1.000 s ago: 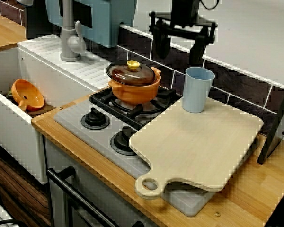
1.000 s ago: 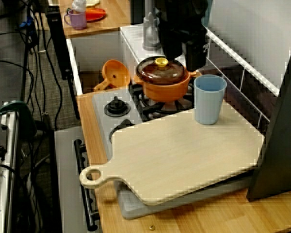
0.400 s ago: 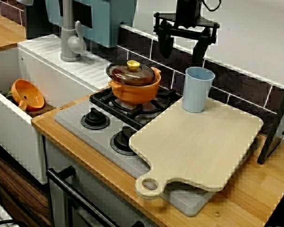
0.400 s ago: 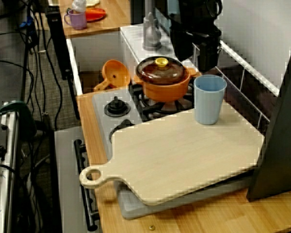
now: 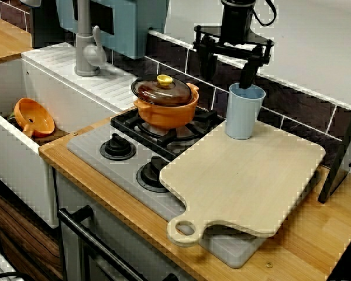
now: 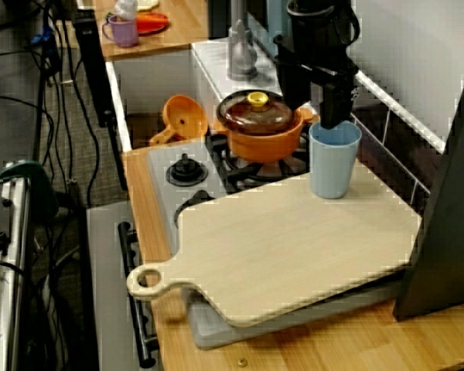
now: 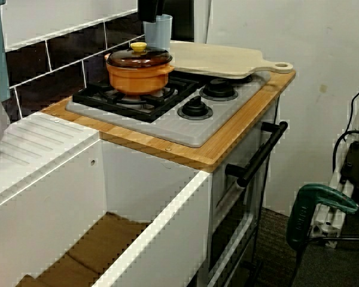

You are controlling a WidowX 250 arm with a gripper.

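one gripper, spread wide, finger at blue cup rim; orange pot alongside.

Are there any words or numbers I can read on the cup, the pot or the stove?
None: no word, number or sign can be read in any view.
The blue cup, the orange pot and the wooden board are plain.
Any marks on the stove knobs are too small to read.
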